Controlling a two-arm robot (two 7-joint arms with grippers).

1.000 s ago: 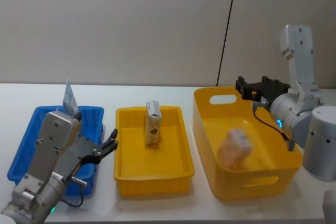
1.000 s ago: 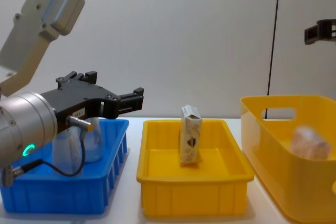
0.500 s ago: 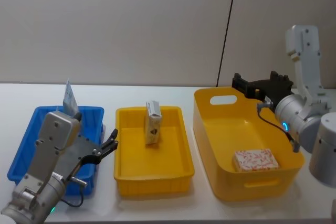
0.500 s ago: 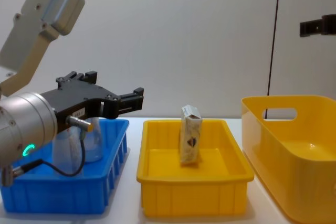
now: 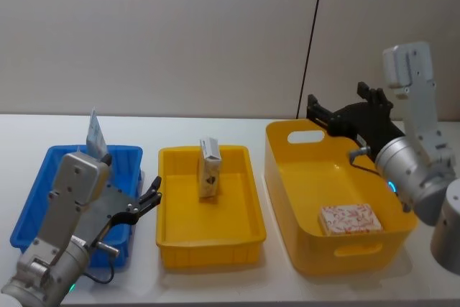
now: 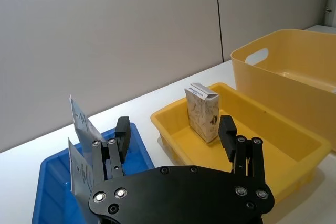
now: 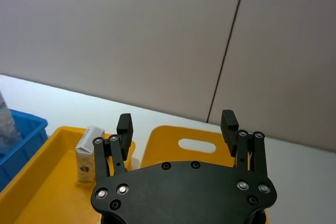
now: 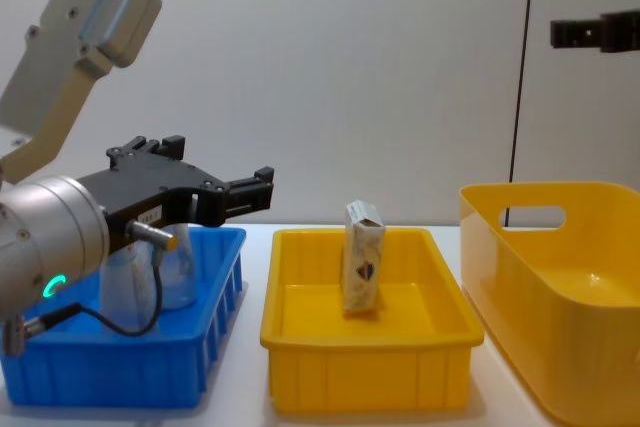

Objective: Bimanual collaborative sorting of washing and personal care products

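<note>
Carton (image 5: 349,219), patterned, flat in deep bin (image 5: 309,251), long axis left-right; left end effector (image 5: 149,193), right end effector (image 5: 336,98) released.

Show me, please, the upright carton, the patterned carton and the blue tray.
upright carton (image 5: 208,177): head view, front face.
patterned carton (image 5: 349,219): head view, top face.
blue tray (image 5: 32,199): head view, left wall.

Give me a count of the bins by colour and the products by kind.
Blue bin: 1
Yellow bins: 2
Cartons: 2
Tubes: 2
Total: 7
</note>
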